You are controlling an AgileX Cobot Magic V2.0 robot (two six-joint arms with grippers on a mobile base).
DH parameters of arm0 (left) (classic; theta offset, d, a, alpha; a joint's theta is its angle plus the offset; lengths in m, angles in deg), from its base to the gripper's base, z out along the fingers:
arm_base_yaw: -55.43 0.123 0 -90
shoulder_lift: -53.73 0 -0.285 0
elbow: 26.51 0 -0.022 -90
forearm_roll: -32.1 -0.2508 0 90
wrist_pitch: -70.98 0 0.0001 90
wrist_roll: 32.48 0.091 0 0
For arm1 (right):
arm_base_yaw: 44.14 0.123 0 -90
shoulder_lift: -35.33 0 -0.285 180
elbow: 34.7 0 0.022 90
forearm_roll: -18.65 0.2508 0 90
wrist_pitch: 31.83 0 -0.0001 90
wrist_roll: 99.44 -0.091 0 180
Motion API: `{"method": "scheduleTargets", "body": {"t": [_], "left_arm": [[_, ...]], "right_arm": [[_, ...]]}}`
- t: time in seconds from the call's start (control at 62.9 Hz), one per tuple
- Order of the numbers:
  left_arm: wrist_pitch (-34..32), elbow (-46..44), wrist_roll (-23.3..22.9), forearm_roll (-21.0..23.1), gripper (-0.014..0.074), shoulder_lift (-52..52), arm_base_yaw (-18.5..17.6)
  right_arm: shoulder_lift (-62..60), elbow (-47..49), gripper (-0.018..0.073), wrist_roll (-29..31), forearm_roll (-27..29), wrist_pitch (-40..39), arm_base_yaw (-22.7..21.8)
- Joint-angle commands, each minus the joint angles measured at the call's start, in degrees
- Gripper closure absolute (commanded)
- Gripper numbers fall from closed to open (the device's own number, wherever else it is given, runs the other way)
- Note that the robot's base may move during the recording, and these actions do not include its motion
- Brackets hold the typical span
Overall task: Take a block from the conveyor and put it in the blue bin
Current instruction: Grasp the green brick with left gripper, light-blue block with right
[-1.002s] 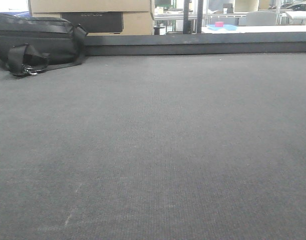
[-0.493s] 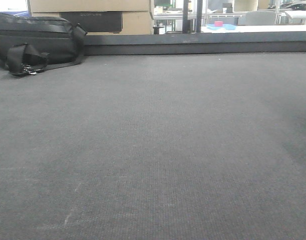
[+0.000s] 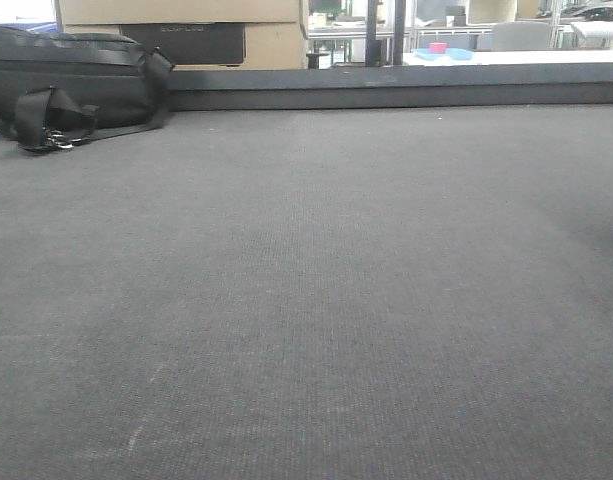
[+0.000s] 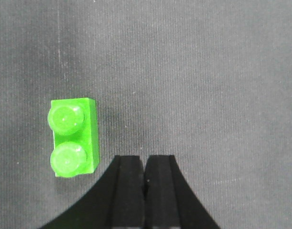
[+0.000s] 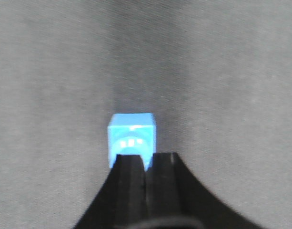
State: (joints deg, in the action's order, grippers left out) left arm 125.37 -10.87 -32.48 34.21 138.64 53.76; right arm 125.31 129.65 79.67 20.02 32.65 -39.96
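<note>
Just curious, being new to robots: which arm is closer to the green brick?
Left. The green brick lies beside the left gripper, jaws shut; the right gripper hangs by a blue block, with no green brick in its view.

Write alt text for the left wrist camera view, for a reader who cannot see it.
A bright green two-stud block lies studs-up on a dark grey woven surface, just left of the left gripper. The gripper's black fingers are pressed together at the bottom of the frame, holding nothing.

Brick (image 4: pixel 73 137) left of left tool (image 4: pixel 145 162), cube (image 5: pixel 132 131) before right tool (image 5: pixel 148 158)
</note>
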Motion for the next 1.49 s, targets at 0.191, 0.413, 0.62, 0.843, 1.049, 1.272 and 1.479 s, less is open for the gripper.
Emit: {"method": "scheduleTargets", "body": {"t": [0.191,0.413,0.62,0.843,1.049,1.272,1.479], "left_arm": [[-1.39,-0.68,-0.54,1.81,0.0707,-0.01,-0.02],[-1.50,-0.68,-0.54,1.79,0.0707,-0.01,-0.02],[-1.50,-0.68,-0.54,1.79,0.0707,-0.01,-0.02],[-1.05,-0.68,-0.54,1.79,0.0707,0.03,-0.02],[-0.12,-0.82,-0.54,1.97,0.0707,0.16,0.60],[5.03,-5.14,4.49,2.47,0.0707,2.42,7.28],[7.19,-6.29,10.50,2.47,0.0584,6.66,9.35]], "right_arm": [[3.40,-3.17,0.0136,0.39,1.85,-5.09,-0.16],[4.66,-9.87,0.0137,0.53,3.07,-15.75,-0.16],[4.66,-9.77,0.0137,1.88,2.96,-15.57,-0.16],[4.66,-9.77,0.0302,1.98,2.96,-14.67,-0.16],[4.66,-9.77,0.0720,1.98,2.96,-12.15,-0.16],[4.33,-9.66,0.0721,1.98,2.96,-11.72,-0.16],[4.33,-9.66,0.0721,1.98,3.07,-12.39,-0.16]]}}
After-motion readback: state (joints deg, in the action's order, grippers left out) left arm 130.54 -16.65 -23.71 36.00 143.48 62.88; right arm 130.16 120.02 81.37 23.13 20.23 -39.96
